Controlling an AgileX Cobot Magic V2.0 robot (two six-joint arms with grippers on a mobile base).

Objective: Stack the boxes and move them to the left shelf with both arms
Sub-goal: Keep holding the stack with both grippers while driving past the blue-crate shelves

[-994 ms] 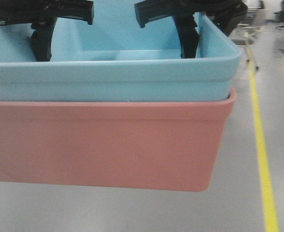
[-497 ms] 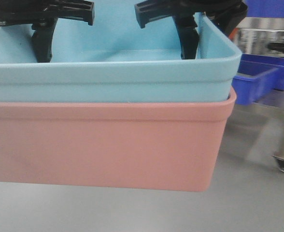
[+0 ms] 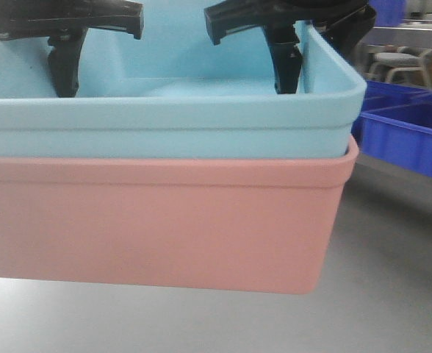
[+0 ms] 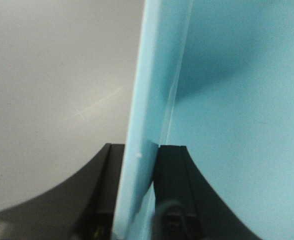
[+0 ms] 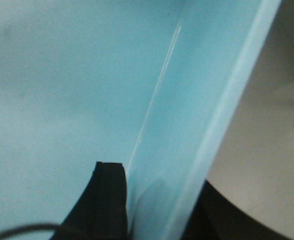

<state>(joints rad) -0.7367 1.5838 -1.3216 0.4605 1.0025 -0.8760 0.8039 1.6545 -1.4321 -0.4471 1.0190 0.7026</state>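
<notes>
Above grey floor (image 3: 392,294), end effectors (image 4: 139,167) (image 5: 159,200) pinch the blue bin (image 3: 164,118) side walls.

Smooth matt plastic: blue box (image 3: 164,121), pink box (image 3: 157,220).

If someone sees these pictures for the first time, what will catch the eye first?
A light blue bin nested inside a salmon pink bin fills nearly the whole front view. The left arm and the right arm reach down into it, and in the wrist views their jaws are shut on its two side walls. Behind, at the right edge, stand dark blue crates.
</notes>
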